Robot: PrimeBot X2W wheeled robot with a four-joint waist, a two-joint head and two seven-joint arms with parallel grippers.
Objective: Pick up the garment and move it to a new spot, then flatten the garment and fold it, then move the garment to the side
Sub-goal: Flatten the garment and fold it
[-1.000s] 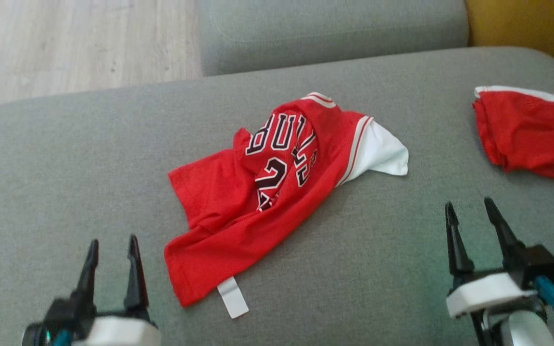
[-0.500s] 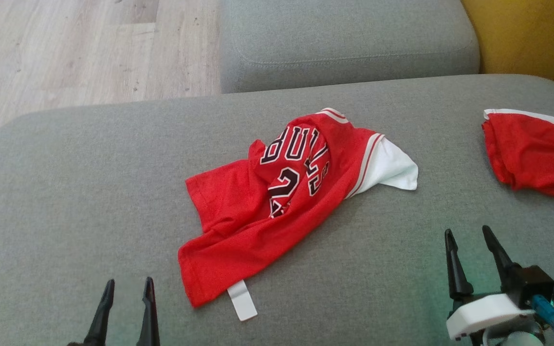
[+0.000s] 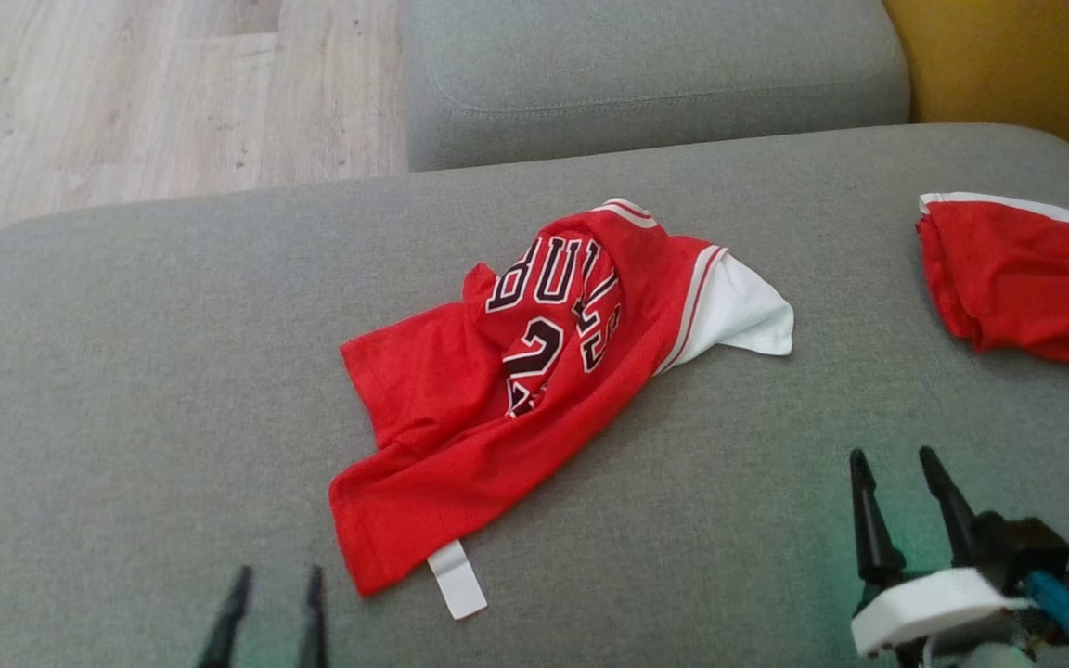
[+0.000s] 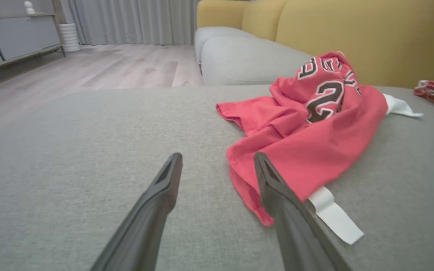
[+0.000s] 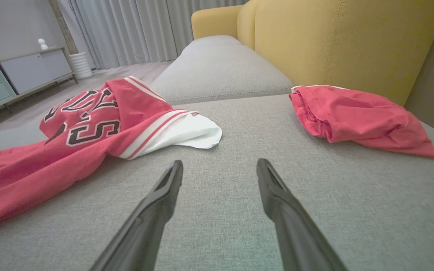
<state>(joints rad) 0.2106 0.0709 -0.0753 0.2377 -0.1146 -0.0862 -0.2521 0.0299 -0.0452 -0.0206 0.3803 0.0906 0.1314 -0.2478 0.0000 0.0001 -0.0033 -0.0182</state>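
Note:
A crumpled red jersey (image 3: 516,390) with black-and-white lettering, a white sleeve and a white tag lies in the middle of the grey sofa seat (image 3: 126,371). The left wrist view has the jersey (image 4: 307,128) ahead and to the right, its hem beside the right finger. My left gripper (image 3: 276,580) is open at the bottom edge, just left of the jersey's near corner, holding nothing. My right gripper (image 3: 892,459) is open at the lower right, over bare cushion, apart from the jersey (image 5: 89,124).
A second folded red garment (image 3: 1017,274) lies at the seat's right side, also in the right wrist view as a red garment (image 5: 356,116). A grey cushion (image 3: 646,74) sits behind, a yellow backrest (image 5: 345,41) to the right, wooden floor (image 3: 126,93) at far left.
The camera has shifted, so the whole scene moved in the picture. My left gripper has dropped lower in view until just its fingertips show. The jersey lies as before.

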